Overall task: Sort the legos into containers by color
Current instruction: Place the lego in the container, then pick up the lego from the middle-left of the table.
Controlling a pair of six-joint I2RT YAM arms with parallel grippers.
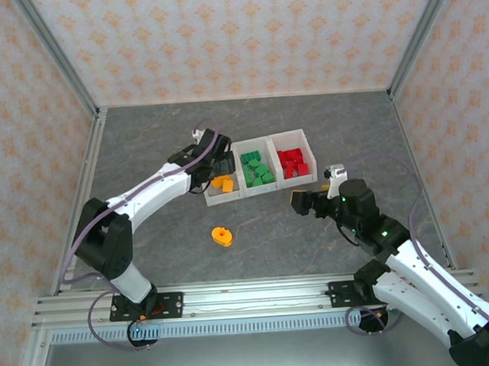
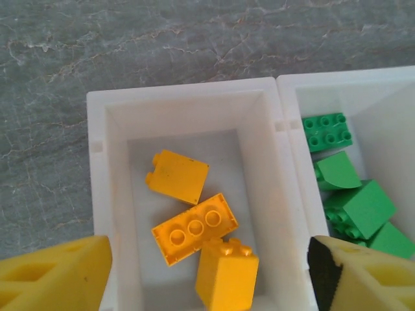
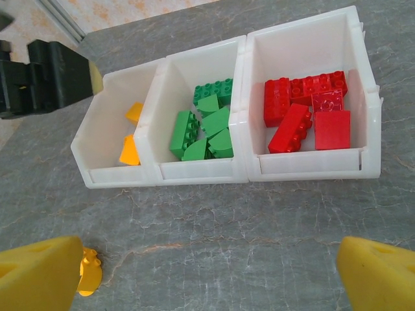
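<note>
Three orange legos [image 2: 194, 233] down in the left bin [image 2: 97, 194] of the white containers [image 1: 262, 191], close together, two of them touching. Next door in the middle bin [image 3: 201, 172], a heap of green legos [image 3: 207, 126], cut off at the edge in the left wrist view, so hard to count there. In the right bin [image 3: 308, 165], red legos [image 3: 311, 113] packed close. From the right wrist, just two bits of orange peeping past the left bin's wall. Out on the grey counter [image 1: 308, 129], in front of the bins and well apart from them, one round orange piece [image 1: 222, 235] with a hole, half hidden behind a yellow pad [image 3: 39, 272] in the right wrist view. Right above the left bin, the left pincer [image 1: 217, 166], jaws spread wide, holding nothing, pads cut off at the bottom corners of its own view. Near the front of the right bin, the right pincer [image 1: 300, 203], also spread wide and empty, not touching the bins.
</note>
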